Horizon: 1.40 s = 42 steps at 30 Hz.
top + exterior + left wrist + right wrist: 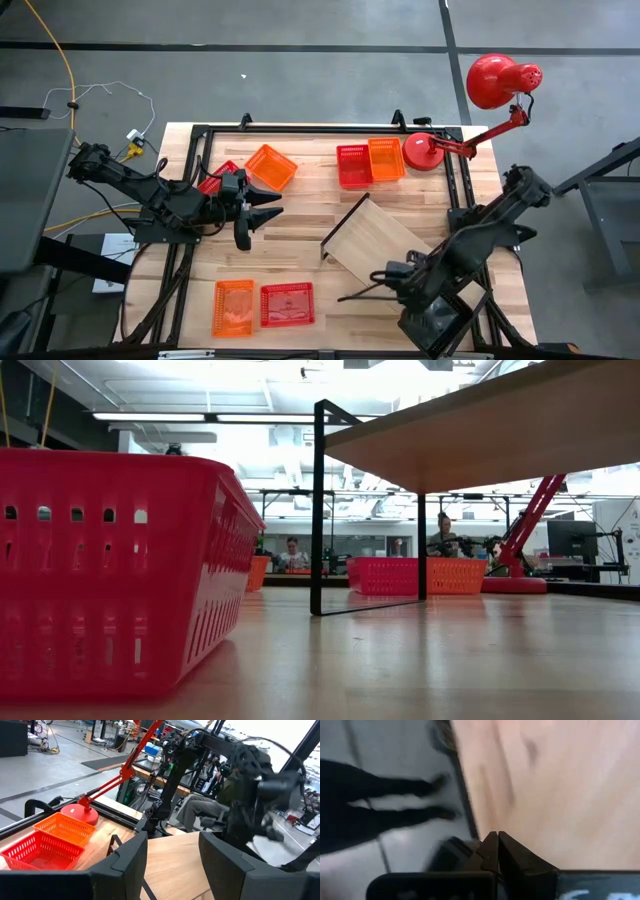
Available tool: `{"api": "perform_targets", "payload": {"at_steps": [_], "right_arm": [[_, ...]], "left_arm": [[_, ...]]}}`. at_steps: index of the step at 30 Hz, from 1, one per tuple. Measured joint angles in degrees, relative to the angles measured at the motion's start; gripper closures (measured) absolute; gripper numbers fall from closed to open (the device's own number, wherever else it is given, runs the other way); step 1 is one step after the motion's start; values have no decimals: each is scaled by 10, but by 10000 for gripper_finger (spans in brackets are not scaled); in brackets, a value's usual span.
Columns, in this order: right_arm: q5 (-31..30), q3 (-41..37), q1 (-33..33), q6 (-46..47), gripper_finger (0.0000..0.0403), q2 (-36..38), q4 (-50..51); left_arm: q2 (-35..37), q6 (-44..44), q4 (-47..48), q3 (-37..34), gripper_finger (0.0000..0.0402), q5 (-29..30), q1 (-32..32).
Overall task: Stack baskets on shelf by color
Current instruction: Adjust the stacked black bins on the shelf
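Red desk lamp (470, 120) at the far right corner of the table (300, 260), round base just beside the far pair of baskets, arm slanting up and out past the table edge, shade hanging beyond the table. Yellow cable (62, 60) and white wires on the floor off the far left corner. In the low view, people seated at desks well behind the table.

Shelf (378, 245) lying askew right of centre on the table, pale smooth wood, black bracket (343, 222) at its left end; in the low view, board raised overhead on thin black legs, with open space beneath.

Six baskets, all shallow mesh plastic. Far side: red basket (354, 166) and orange basket (386, 159) side by side, touching, upright, left of the lamp base. Far left: tilted orange basket (270, 167), and just beside it a second red basket (218, 177) partly hidden under the left arm. Near edge: orange near basket (234, 306) and red near basket (287, 304) side by side, upright; the red one fills the left of the low view, blocking much of it.

Left pincer (262, 211) over the table's left half, near the tilted orange basket, fingers (131, 857) spread apart with nothing between, aimed toward the shelf and the far pair.

Right pincer (496, 851) near the table's right front, beside the shelf's near end, fingers pressed together on nothing, pale wood ahead of it
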<state>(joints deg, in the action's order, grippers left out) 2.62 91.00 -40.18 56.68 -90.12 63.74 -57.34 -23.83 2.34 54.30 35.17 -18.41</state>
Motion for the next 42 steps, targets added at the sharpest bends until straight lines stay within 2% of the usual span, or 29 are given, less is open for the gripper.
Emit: {"api": "perform_targets", "payload": {"at_steps": [3, 7, 12, 17, 23, 42], "right_arm": [[-5, 0, -6, -5, 403, 23, -67], [77, 0, -16, -30, 403, 14, -167], [107, 0, -36, -72, 403, -30, -172], [70, 0, -47, -140, 403, -62, -163], [28, 0, -48, -169, 403, -67, -154], [6, 2, -63, -207, 403, -66, -84]], "left_arm": [[0, 0, 0, 0, 236, 0, 0], [0, 0, 0, 0, 236, 0, 0], [0, 0, 0, 0, 236, 0, 0], [0, 0, 0, 0, 236, 0, 0], [0, 0, 0, 0, 236, 0, 0], [0, 0, 0, 0, 236, 2, 0]]}}
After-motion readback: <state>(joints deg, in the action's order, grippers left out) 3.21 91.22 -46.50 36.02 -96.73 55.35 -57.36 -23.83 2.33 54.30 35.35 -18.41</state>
